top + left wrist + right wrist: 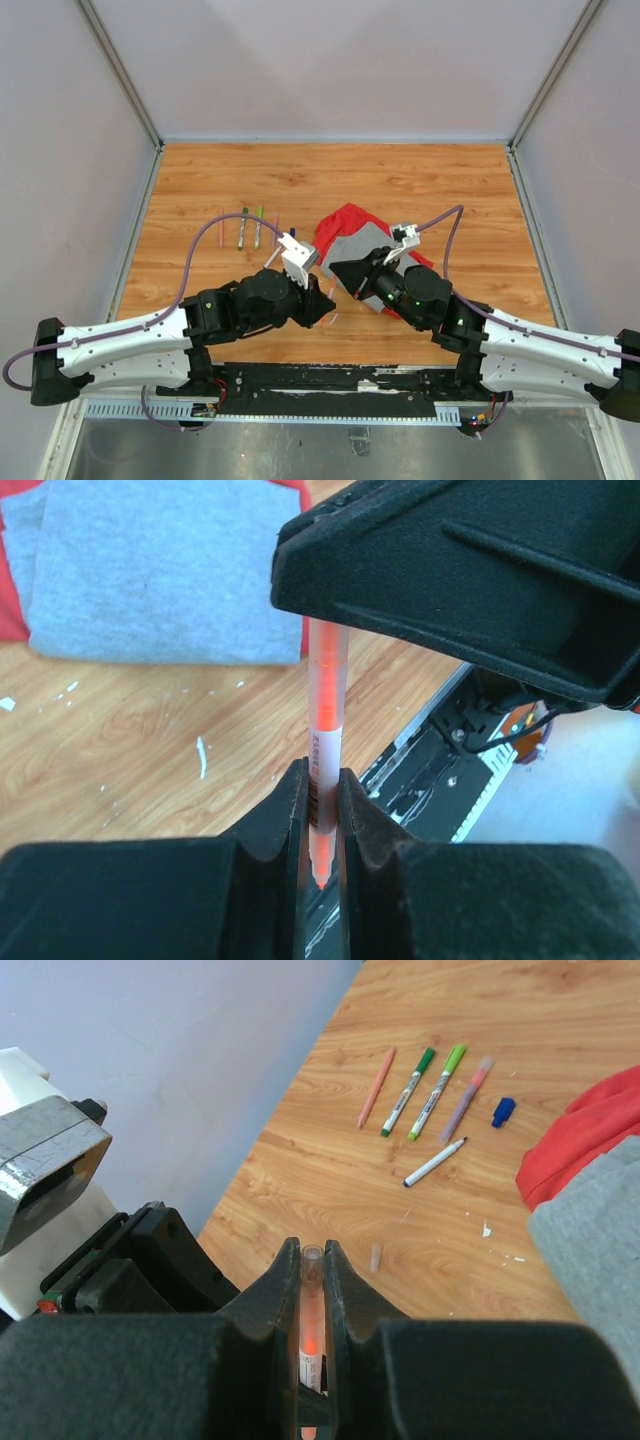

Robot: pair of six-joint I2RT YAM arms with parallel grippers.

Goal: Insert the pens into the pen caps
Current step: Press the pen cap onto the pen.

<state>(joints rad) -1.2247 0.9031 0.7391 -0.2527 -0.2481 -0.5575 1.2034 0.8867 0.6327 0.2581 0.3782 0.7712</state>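
Both grippers hold one orange pen [325, 705] above the table's near middle. My left gripper [320, 772] is shut on its labelled barrel, and the bare orange tip shows between the jaws, pointing back at the wrist. My right gripper [311, 1248] is shut on the pen's pale translucent end [312, 1260]; from the left wrist it is the black mass above. Seen from above, the left gripper [326, 304] and right gripper [337, 273] meet tip to tip. Several pens lie at the far left: a pale orange pen [375, 1087], two green pens [408, 1091], a purple pen [468, 1098], and a white uncapped pen [434, 1163]. A blue cap [503, 1111] lies beside them.
A red-and-grey cloth [350, 228] lies just behind the grippers, also seen in the left wrist view as the cloth [150, 570]. A small clear tube [376, 1257] and white flecks lie on the wood. The black base rail [320, 380] runs along the near edge. Walls enclose the table.
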